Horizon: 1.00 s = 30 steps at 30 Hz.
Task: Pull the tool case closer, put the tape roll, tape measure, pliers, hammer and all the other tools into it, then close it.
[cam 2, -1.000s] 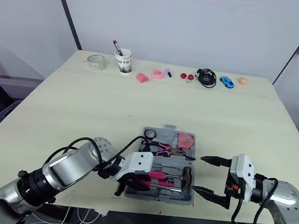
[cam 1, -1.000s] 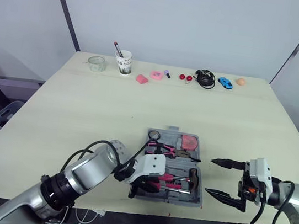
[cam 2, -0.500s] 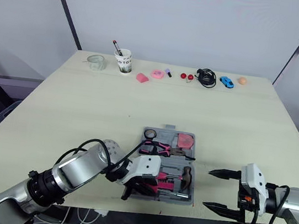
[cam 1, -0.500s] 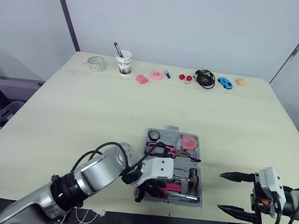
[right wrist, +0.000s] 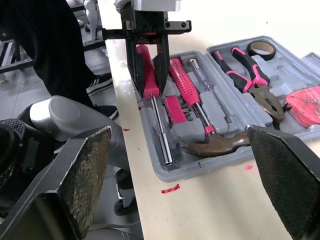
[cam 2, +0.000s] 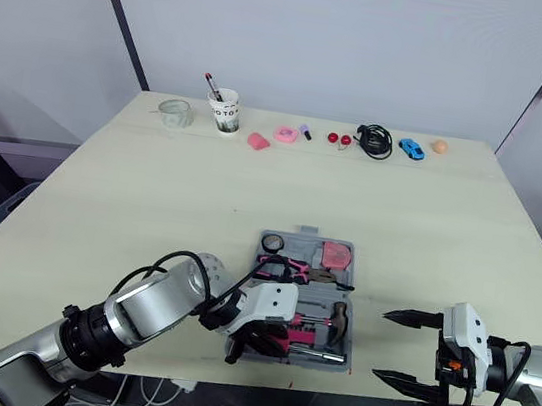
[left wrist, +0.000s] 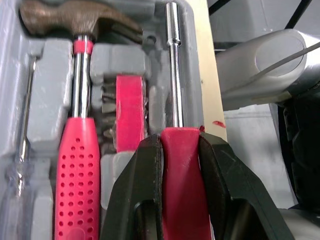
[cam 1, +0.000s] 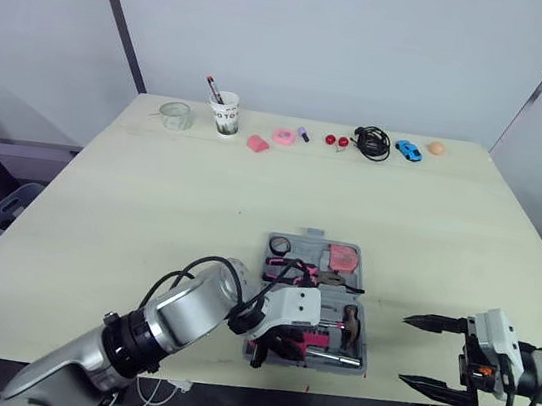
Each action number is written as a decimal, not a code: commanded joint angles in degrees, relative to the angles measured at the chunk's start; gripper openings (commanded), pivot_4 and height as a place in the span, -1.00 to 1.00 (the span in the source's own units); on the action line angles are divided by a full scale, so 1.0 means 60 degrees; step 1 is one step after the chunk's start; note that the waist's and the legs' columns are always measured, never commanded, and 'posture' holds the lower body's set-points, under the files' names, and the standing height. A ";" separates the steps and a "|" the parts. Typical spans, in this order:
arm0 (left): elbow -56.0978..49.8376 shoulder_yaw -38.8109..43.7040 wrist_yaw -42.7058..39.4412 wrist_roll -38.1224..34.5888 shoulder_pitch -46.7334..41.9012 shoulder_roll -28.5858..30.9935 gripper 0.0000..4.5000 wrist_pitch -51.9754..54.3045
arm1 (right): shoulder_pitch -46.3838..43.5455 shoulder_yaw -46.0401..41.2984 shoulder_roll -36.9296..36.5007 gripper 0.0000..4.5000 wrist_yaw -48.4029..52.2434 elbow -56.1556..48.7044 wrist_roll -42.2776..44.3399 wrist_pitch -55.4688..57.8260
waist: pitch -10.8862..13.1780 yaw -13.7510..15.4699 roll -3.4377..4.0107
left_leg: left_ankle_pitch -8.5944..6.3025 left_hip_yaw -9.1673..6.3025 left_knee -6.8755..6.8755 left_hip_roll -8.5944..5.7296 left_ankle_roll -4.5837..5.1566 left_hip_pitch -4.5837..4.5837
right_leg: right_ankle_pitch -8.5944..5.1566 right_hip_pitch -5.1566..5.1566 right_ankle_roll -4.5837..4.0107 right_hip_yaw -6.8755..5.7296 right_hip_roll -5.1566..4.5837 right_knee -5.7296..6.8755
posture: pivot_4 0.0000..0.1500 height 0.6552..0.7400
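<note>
The grey tool case (cam 1: 358, 361) lies open near the table's front edge. In it are the tape roll (cam 1: 279, 245), pink-handled pliers (right wrist: 252, 82), red tape measure (cam 1: 343, 259) and the hammer (left wrist: 80, 20) with its pink grip. My left gripper (left wrist: 179, 142) is at the case's front left corner, shut on the handle of a pink driver (right wrist: 147, 70). The driver's steel shaft (left wrist: 173, 60) lies along the frontmost groove. My right gripper (cam 1: 404, 350) hangs wide open to the right of the case, apart from it, with nothing between its fingers.
Along the far edge stand a glass cup (cam 1: 174, 115), a paper cup with a pen (cam 1: 225, 114), small pink items (cam 1: 282, 136), a black cable (cam 1: 371, 141), a blue toy car (cam 1: 409, 150) and an orange ball (cam 1: 437, 147). The case sits close to the table's front edge.
My left gripper has shifted right along the case's front row with the driver. My right gripper has drawn back to the right, away from the case, staying open.
</note>
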 commanded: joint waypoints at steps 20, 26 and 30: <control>-0.0006 -0.0325 0.0529 -0.0139 -0.0152 -0.0379 -0.73 0.0345 | 0.0206 -0.0175 0.0189 1.00 0.0133 0.0050 -0.0090 -0.0626 | -0.0002 0.0006 0.0002 | 0.0000 -0.0003 0.0003 -0.0005 0.0000 0.0000 | 0.0000 0.0003 0.0000 0.0007 0.0002 0.0001 | 1.00 1.00; -0.0082 -0.0306 0.0535 -0.0167 -0.0162 -0.0278 0.38 0.0330 | 0.0164 -0.0113 0.0215 1.00 0.0066 0.0003 -0.0106 -0.0602 | -0.0004 0.0007 0.0005 | 0.0000 -0.0004 0.0003 -0.0005 0.0000 0.0001 | 0.0000 0.0004 0.0000 0.0008 0.0002 0.0001 | 1.00 1.00; -0.0211 -0.0241 0.0494 -0.0209 -0.0194 -0.0105 0.58 0.0293 | 0.0054 -0.0062 0.0212 1.00 0.0053 0.0054 -0.0127 -0.0590 | -0.0004 0.0002 0.0005 | 0.0001 -0.0012 0.0009 -0.0016 0.0001 0.0001 | 0.0001 0.0007 0.0001 0.0018 0.0003 0.0008 | 1.00 1.00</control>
